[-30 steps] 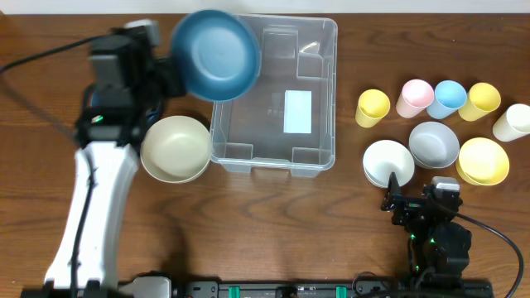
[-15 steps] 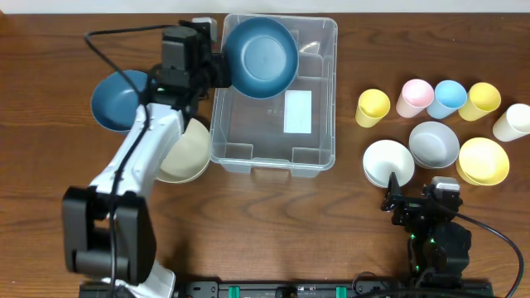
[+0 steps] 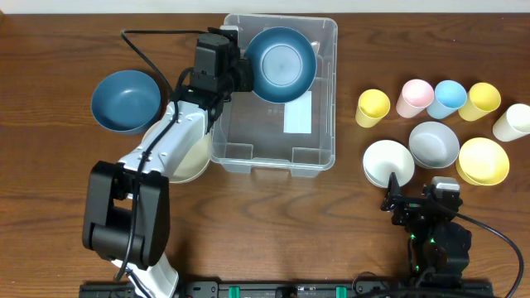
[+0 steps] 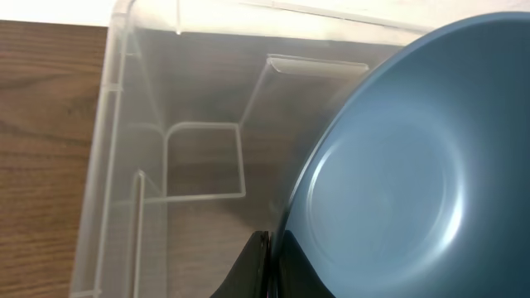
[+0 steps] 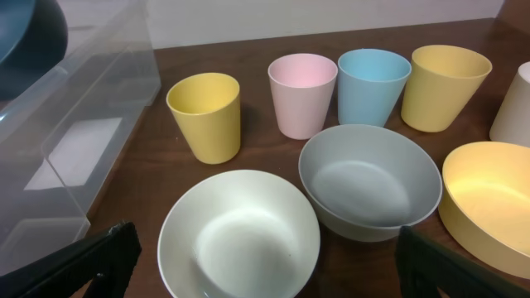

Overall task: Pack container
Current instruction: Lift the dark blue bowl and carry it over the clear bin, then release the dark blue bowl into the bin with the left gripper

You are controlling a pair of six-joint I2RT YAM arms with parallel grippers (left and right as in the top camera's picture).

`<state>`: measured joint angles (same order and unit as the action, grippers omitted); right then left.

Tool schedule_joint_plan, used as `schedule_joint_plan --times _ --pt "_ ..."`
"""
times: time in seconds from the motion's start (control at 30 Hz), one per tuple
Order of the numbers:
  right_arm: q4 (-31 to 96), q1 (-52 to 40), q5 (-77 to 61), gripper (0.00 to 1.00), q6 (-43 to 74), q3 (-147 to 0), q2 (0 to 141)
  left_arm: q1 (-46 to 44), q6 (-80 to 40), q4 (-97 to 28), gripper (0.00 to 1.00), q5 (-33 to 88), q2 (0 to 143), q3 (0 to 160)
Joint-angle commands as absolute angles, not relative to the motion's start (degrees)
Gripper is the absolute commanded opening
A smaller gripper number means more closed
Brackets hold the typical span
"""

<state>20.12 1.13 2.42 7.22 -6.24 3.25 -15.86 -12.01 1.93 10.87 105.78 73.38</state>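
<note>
one bowl over the bin, label unreadable

one white label [image 3: 298,112] sits on the base of the container [image 3: 248,124], right of centre. we see it as a plain pale rectangle and cannot read any print on it at this size. we find no other legible writing in any view.

the container stands at the far middle of the table [image 3: 273,232], with its far rim close to the table's back edge. the left gripper [image 3: 246,73] is clamped on the rim of a dark blue bowl [image 3: 281,54]. it holds the bowl tilted above the bin's far half, inside the line of the walls. in the left wrist view the bowl fills the right side, and the bin's moulded ridges and rounded far corner show to its left. the near half of the bin's floor shows bare.

a second blue bowl [image 3: 126,101] lies to the left, well apart from the bin. a cream bowl [image 3: 192,159] sits against the bin's left wall, partly under the arm.

the right gripper [image 5: 263,263] rests with its fingers spread wide, holding nothing, just before a white bowl [image 3: 388,162]. a grey bowl [image 3: 434,143] and a yellow bowl [image 3: 483,161] are crowded next to that one. five cups [image 3: 415,98] line up beyond them. a strip of bare wood separates the nearest cup from the bin's right wall.
</note>
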Motion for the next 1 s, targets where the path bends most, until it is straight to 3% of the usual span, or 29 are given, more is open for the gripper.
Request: schedule_joint_plan --times 0.0,0.5,0.67,0.97 --pt "20.2 1.7 2.8 0.99 7.9 -6.1 2.9 -15.9 -12.5 3.4 0.06 9.6 106.0 75.7" --pt "20.1 1.7 2.8 0.99 7.9 -6.1 2.9 -16.2 -12.5 6.6 0.07 9.5 106.2 75.7" --pt "20.2 1.7 2.8 0.99 7.9 -6.1 2.9 -16.2 -11.2 7.9 0.25 9.6 106.0 75.7" --pt "20.2 1.7 2.8 0.99 7.9 -6.1 2.9 -16.2 -11.2 5.2 0.41 9.6 101.1 76.9"
